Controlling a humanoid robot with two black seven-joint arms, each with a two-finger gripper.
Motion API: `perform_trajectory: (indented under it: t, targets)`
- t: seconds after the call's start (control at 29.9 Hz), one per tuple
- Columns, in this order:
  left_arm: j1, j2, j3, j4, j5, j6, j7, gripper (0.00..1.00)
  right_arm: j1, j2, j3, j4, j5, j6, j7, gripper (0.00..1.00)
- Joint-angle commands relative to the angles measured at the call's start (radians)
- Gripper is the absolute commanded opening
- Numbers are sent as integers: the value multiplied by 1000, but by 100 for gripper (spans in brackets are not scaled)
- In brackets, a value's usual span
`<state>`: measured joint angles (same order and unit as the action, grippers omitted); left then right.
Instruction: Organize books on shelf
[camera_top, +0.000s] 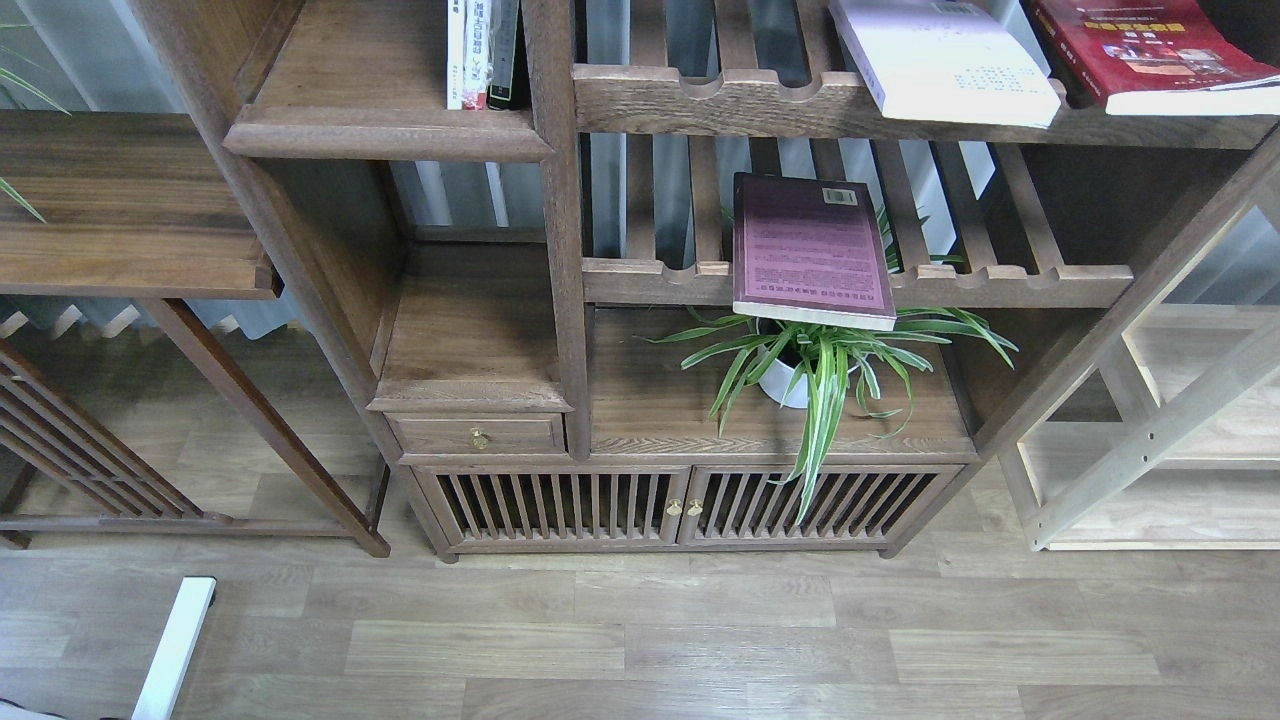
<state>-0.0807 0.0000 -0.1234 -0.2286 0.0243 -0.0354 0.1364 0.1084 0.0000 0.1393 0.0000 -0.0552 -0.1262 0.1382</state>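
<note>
Neither gripper is seen in the head view, while small unreadable print is borne by the maroon-purple book (810, 250) laid flat on the lower slatted rack (1000, 285), and three upright books (483, 52) are stood on the solid shelf (380, 130).

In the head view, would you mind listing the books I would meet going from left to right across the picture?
Upright books on the solid shelf → maroon-purple book lying on the lower slatted rack → pale white-lavender book → glossy red book.
</note>
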Motion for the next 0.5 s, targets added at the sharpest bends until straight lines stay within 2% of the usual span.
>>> perform_trajectory:
  t: [0.0, 0.47]
  targets:
    - [-8, 0, -1, 2, 0, 0, -1, 99, 24, 0, -1, -89, 0, -1, 1, 100]
    - [-134, 0, -2, 3, 2, 32, -1, 99, 82, 0, 5, -89, 0, -1, 1, 100]
